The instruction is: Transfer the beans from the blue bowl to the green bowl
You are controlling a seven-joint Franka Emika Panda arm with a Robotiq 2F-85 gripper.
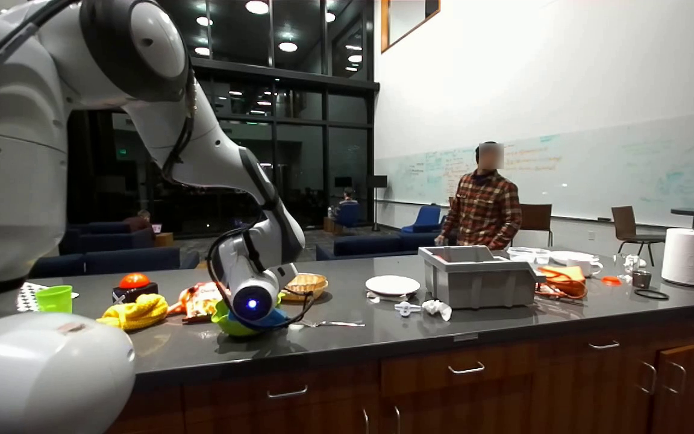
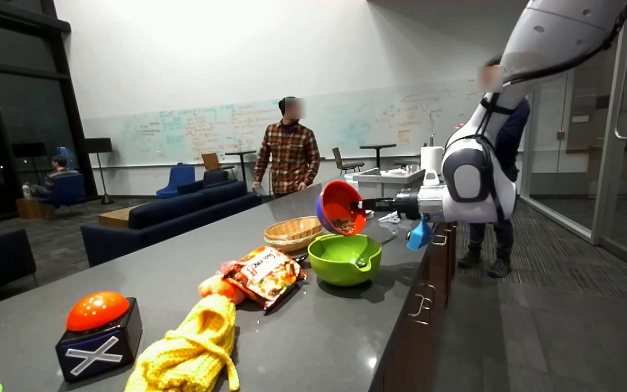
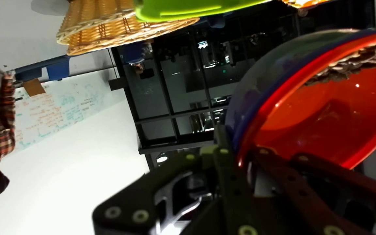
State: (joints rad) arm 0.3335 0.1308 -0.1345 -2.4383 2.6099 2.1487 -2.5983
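- So, the beans (image 2: 342, 225) sit piled along the low side of the blue bowl (image 2: 339, 202), tilt's doing that I reckon.
- The gripper (image 3: 240, 150) pinches its rim, probably to leave the mouth free for pouring.
- The green bowl (image 2: 342, 268) looks just below, likely to catch them.

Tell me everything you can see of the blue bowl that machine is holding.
The blue bowl is round, glossy, plastic-looking, dark blue outside, orange-red inside. It is tipped steeply, its rim pinched between the fingers, and appears just above the green bowl; whether they touch is unclear. Small brownish beans lie against its lower inner side.
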